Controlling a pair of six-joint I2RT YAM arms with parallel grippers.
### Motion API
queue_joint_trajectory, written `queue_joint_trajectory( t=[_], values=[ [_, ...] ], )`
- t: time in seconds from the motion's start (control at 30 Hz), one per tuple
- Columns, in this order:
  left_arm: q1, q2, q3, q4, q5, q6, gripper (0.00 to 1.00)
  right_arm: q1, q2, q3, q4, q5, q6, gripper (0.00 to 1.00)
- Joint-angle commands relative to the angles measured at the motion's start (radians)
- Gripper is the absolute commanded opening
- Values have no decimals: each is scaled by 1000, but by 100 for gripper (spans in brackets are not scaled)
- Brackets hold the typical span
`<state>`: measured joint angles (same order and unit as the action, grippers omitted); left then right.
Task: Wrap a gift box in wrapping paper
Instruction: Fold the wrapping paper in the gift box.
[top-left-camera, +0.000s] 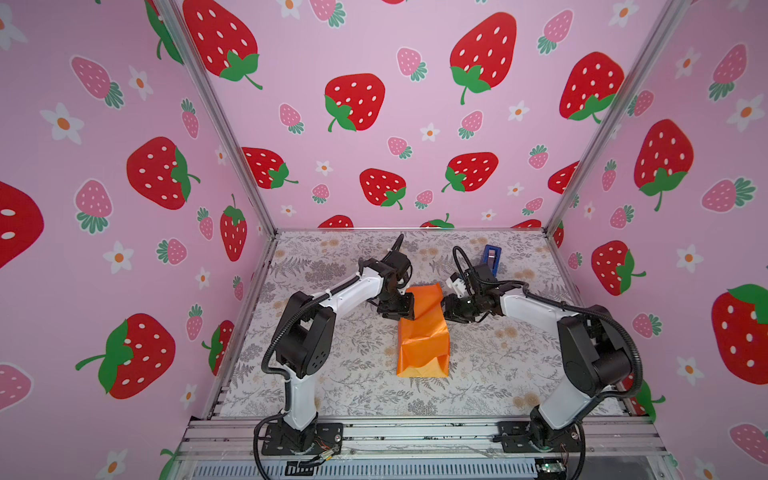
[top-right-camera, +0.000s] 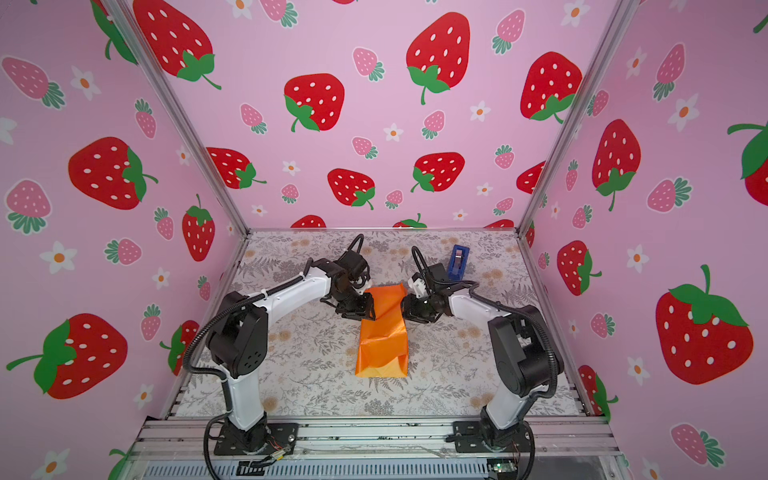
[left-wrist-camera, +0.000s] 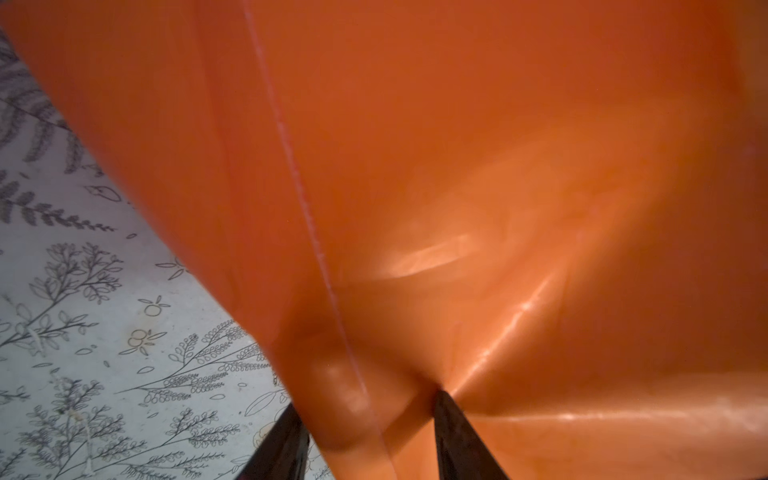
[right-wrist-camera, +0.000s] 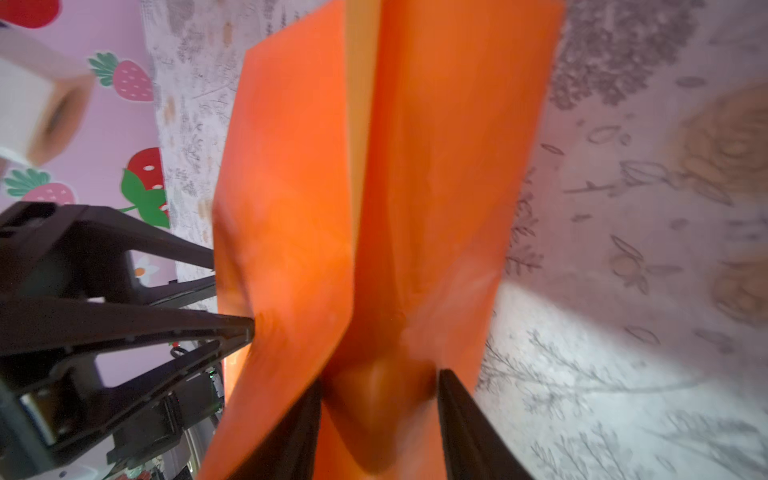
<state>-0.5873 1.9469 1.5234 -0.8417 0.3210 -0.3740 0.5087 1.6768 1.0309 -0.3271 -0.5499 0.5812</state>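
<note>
Your left gripper (left-wrist-camera: 365, 401) and right gripper (right-wrist-camera: 378, 380) are each part open at the far end of the wrapping paper (top-left-camera: 424, 336), a long orange bundle lying mid-table (top-left-camera: 353, 386), that end raised.

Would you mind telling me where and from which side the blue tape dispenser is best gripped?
Probably its upper part, pinched across the narrow width, coming down from above: the tape dispenser sits long and low on the far right of the table.
</note>
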Motion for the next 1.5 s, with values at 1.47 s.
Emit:
queue_joint_trajectory(
  t=[1.47],
  values=[
    [-58,0,-19,166,239,-136,18,-30,-2,-121,106,-99,0,38]
  ],
)
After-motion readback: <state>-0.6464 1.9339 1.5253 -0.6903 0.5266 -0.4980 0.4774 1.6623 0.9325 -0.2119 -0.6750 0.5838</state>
